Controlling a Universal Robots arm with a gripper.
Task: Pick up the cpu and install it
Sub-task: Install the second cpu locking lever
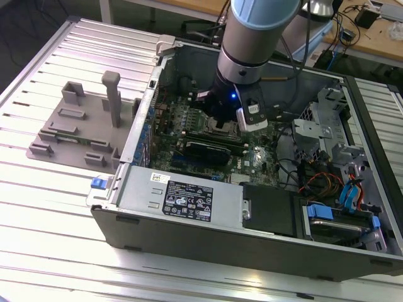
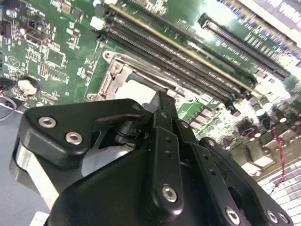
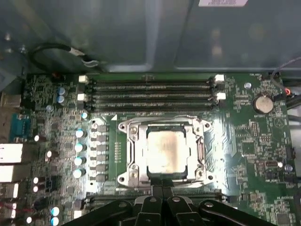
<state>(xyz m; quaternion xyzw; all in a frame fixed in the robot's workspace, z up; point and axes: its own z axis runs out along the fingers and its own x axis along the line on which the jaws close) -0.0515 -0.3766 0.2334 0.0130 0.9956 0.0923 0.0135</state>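
Observation:
The cpu (image 3: 167, 150), a shiny silver square, lies flat inside the metal frame of the motherboard socket (image 3: 133, 141) in the first wrist view. The second wrist view shows it as a pale patch (image 2: 135, 89) inside the socket frame (image 2: 113, 70). My gripper (image 3: 162, 189) hangs just above the socket's edge, shut, with nothing seen between its fingers. In the second wrist view its tip (image 2: 160, 98) points at the socket's rim. In the exterior view my gripper (image 1: 223, 123) reaches down into the open computer case (image 1: 189, 242) over the motherboard.
Memory slots (image 3: 150, 92) run beside the socket, and a coin battery (image 3: 262, 104) sits nearby. The power supply (image 1: 182, 198) and a drive cage (image 1: 327, 126) with cables (image 1: 315, 182) crowd the case. A grey fixture (image 1: 82, 126) stands on the slatted table at the exterior view's left.

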